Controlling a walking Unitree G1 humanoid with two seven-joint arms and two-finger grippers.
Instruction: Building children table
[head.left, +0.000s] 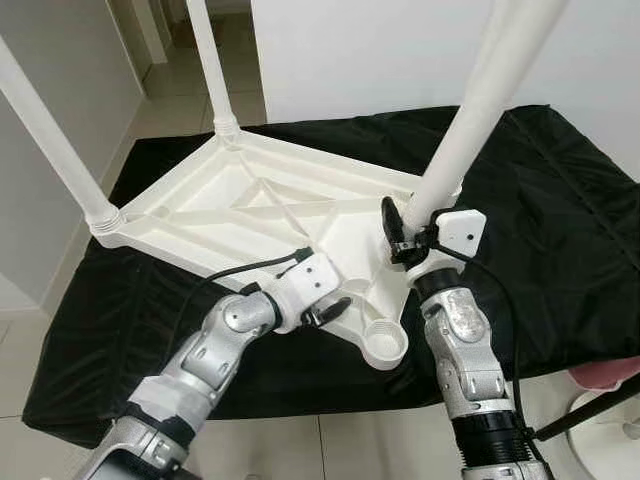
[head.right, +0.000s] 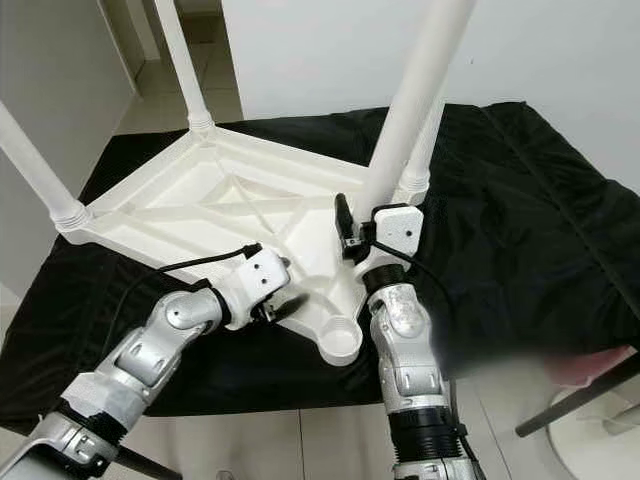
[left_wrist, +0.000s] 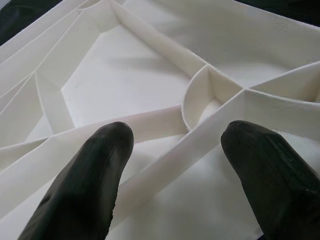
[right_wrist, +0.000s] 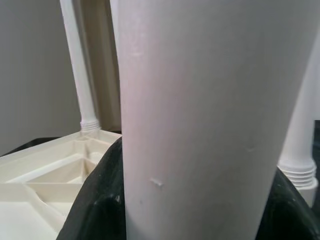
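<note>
Nearest the head camera, the two silver arms reach up and forward over the near edge of a black cloth (head.left: 560, 200) spread on a raised surface. On that cloth lies the white tabletop (head.left: 250, 215), upside down, its ribbed underside facing up.

Three legs already stand in corner sockets: one at the robot's left corner (head.left: 55, 140), one at the far corner (head.left: 212, 65), and a third at the right corner (head.right: 425, 140), partly hidden behind the leg in hand. The near corner socket (head.left: 385, 345) is an open ring with no leg in it, and it sits between the two wrists.

The right gripper (head.left: 405, 235) is closed around the loose fourth leg (head.left: 480, 95), clasping it near its lower end; the leg leans up and to the robot's right. In the right wrist view the leg fills the space between the black fingers (right_wrist: 95, 200). The right forearm stands nearly vertical, just right of the near socket.

The left gripper (head.left: 325, 312) rests low on the tabletop's near edge, left of the open socket. Its fingers (left_wrist: 80, 185) are spread apart over a rib of the underside, gripping nothing. The left arm is bent at the elbow and angles in from the lower left.
</note>
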